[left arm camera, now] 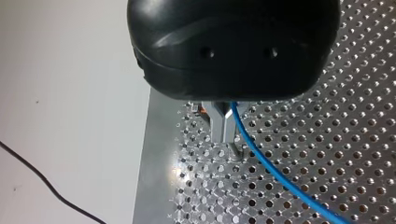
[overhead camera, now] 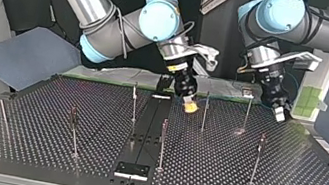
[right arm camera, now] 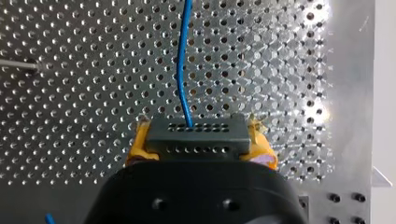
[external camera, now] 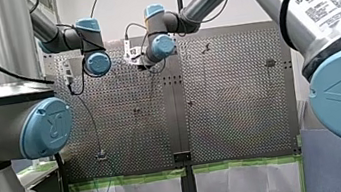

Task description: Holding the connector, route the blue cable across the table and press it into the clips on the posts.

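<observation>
Front view: my left gripper and my right gripper are hanging side by side over the far end of the perforated table; from here I cannot tell how their fingers are standing.

Top view: my right gripper is hovering low over the table among thin upright posts, its yellow pads showing; my left gripper is reaching down at the view's right, just beside another post.

Left wrist view: the metal fingers are closing narrowly on the blue cable, which is trailing away from them across the holes.

Right wrist view: the yellow pads are clamping the dark connector from both sides; the blue cable is rising from its middle and running ahead over the table.
</observation>
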Action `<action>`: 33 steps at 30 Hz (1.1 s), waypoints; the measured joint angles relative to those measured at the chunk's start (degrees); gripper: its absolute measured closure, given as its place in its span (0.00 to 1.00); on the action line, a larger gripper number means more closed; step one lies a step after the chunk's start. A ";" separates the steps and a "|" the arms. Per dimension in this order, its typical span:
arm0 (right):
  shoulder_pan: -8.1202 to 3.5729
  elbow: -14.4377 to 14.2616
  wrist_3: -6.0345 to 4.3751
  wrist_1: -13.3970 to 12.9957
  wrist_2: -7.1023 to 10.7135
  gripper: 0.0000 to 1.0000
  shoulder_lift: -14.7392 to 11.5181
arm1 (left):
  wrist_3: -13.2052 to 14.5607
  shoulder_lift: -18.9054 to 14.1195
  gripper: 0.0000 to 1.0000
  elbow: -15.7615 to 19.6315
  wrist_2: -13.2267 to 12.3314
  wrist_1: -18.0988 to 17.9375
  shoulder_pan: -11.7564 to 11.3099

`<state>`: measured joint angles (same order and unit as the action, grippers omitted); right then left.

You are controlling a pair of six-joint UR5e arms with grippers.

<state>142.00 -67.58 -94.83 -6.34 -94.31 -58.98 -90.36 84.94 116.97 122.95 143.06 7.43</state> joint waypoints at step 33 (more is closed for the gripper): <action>0.04 16.15 -1.97 5.49 1.75 1.00 6.99 | -1.07 5.48 1.00 -7.46 -2.83 1.54 -5.20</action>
<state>142.04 -51.43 -96.80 -0.86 -92.55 -51.99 -91.44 90.42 109.51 120.12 144.60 2.23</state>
